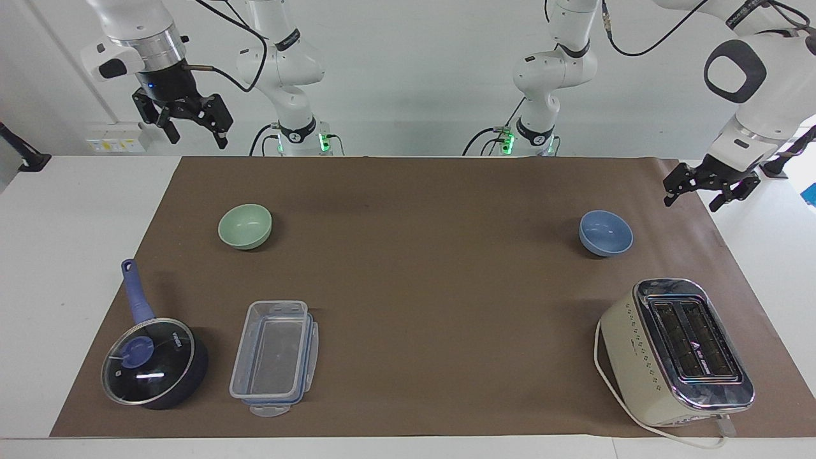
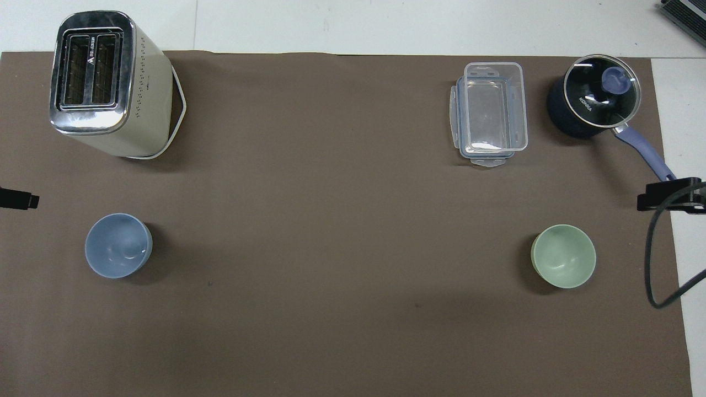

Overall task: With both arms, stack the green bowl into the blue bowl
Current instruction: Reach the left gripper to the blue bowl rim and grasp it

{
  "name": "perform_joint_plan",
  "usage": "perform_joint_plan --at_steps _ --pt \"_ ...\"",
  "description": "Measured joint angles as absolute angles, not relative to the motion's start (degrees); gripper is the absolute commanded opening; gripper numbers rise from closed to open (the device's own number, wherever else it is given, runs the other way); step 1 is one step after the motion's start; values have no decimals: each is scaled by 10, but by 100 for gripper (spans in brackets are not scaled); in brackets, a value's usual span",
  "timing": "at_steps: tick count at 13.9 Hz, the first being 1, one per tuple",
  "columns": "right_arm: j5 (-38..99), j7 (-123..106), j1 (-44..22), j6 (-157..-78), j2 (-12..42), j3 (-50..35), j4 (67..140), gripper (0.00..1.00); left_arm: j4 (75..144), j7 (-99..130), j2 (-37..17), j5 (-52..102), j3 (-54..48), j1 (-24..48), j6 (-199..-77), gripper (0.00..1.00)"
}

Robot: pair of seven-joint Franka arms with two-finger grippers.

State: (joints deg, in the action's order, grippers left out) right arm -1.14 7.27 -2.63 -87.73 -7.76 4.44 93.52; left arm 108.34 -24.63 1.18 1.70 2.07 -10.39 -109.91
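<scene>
The green bowl (image 1: 245,226) (image 2: 563,256) stands upright on the brown mat toward the right arm's end. The blue bowl (image 1: 605,233) (image 2: 118,245) stands upright toward the left arm's end, far apart from it. Both bowls hold nothing. My left gripper (image 1: 692,203) is open and empty, well above the mat's edge at the left arm's end, apart from the blue bowl. Only its tip (image 2: 19,199) shows in the overhead view. My right gripper (image 1: 197,140) (image 2: 667,201) is open and empty, raised high over the mat's edge at the right arm's end.
A cream toaster (image 1: 679,350) (image 2: 102,82) stands farther from the robots than the blue bowl. A clear plastic container (image 1: 274,357) (image 2: 491,113) and a dark blue lidded saucepan (image 1: 153,360) (image 2: 593,96) stand farther from the robots than the green bowl.
</scene>
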Motion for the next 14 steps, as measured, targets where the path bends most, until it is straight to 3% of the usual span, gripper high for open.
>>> perform_joint_plan --at_steps 9,11,14 --pt "-12 30 -26 -900 -76 45 936 100 1269 -247 -16 71 20 -123 -1292 100" --pt "-12 28 -26 -900 -76 45 936 100 1298 -247 -16 73 20 -123 -1303 87" --pt "-12 28 -26 -900 -76 45 938 100 1322 -247 -14 92 19 -123 -1306 53"
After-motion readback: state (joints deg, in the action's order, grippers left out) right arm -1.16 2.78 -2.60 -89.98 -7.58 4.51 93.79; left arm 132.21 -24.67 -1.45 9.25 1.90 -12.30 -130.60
